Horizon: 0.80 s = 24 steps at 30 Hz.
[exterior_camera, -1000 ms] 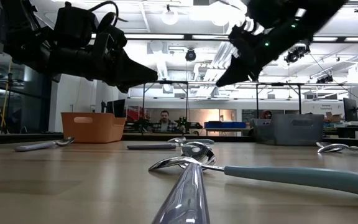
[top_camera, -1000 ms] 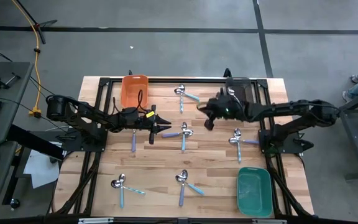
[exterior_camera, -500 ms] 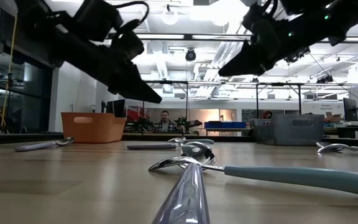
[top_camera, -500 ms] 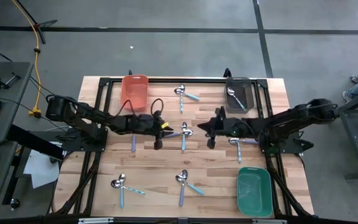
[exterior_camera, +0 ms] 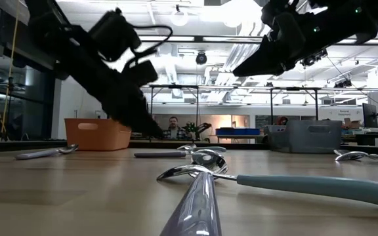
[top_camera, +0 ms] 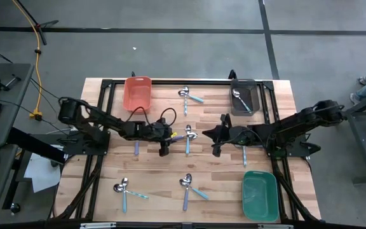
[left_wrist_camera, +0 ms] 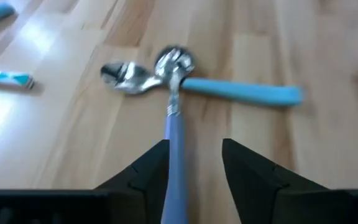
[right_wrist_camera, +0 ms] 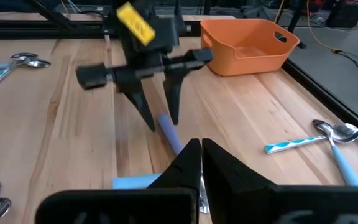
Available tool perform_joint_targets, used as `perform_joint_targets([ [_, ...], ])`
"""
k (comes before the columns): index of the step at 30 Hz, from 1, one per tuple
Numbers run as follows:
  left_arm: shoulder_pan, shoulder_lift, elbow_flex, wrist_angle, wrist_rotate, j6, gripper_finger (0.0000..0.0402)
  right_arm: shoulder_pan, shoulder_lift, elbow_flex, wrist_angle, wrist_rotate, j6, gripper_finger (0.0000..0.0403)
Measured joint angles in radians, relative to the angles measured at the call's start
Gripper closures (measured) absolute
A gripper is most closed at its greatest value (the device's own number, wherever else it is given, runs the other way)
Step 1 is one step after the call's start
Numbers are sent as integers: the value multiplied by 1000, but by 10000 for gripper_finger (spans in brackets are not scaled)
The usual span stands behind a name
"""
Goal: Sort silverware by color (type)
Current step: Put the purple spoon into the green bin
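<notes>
Three bins ring the tabletop (top_camera: 151, 168); five crossed pairs of spoons lie on it. The left gripper (top_camera: 164, 142) hangs with fingers parted astride a purple-handled spoon (left_wrist_camera: 174, 149) mid-table. The right gripper (top_camera: 216, 142), fingers closed and empty, hovers nearby

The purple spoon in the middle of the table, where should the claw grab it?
Grab the purple spoon by its long thin handle, coming straight down from above. It lies flat, and its head crosses the blue-handled spoon, so the handle's free end is clearest. The left claw is open with a finger on each side of that handle.
</notes>
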Motion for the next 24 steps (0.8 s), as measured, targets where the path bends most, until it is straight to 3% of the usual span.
perform_joint_targets([
  [11,2,172,90,22,-14,16,263,0,0,0,-7,0,21,403],
  [24,2,170,100,-30,39,37,361,0,1,0,-12,0,22,403],
])
